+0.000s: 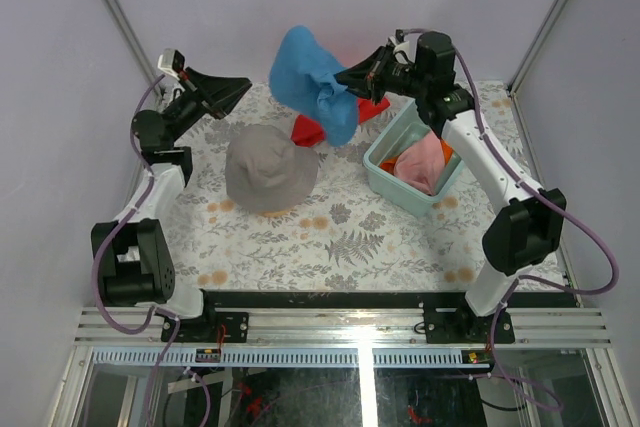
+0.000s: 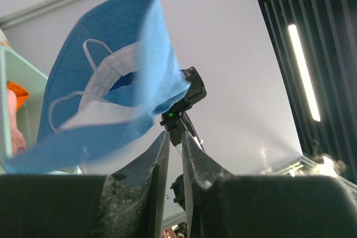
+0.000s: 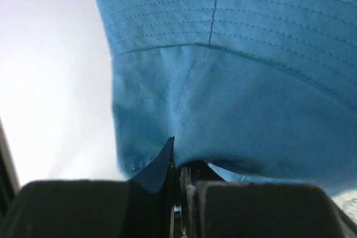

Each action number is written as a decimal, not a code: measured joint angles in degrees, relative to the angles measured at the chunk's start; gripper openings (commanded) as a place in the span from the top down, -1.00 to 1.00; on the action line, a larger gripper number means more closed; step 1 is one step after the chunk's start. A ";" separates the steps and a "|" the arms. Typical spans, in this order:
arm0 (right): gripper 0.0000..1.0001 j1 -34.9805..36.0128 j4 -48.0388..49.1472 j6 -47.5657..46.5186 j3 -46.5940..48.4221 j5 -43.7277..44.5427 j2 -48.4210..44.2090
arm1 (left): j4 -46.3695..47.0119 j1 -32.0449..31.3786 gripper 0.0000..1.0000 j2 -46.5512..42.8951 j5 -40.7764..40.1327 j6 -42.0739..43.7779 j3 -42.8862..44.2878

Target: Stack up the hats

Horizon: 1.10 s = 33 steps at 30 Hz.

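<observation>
A grey hat (image 1: pixel 270 172) lies crown-up on the flowered bench (image 1: pixel 350 237), and to its right a teal bin (image 1: pixel 385 169) holds the pink hat (image 1: pixel 420 162) with a sliver of the orange hat (image 1: pixel 447 154). Farther back, the right fingers (image 3: pixel 155 172) pinch the blue hat (image 1: pixel 305 77), which hangs in the air over a red cloth (image 1: pixel 308 130). The left fingers (image 2: pixel 158 165), narrowed to a slit and holding nothing, point toward it.

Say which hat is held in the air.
The blue hat, pinched by the right gripper; the grey hat lies on the table, pink hat in the bin.
</observation>
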 measured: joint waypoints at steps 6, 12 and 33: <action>1.00 3.21 -11.10 -9.55 6.95 1.88 4.94 | -0.17 3.21 0.60 -4.35 1.53 0.04 -4.55; 1.00 5.70 -10.95 -7.76 7.21 1.81 6.34 | -3.43 3.89 -0.07 -7.43 3.67 3.45 -6.62; 1.00 6.32 18.18 26.40 12.22 0.98 6.67 | -3.04 4.13 -0.29 -2.91 4.76 17.81 -2.60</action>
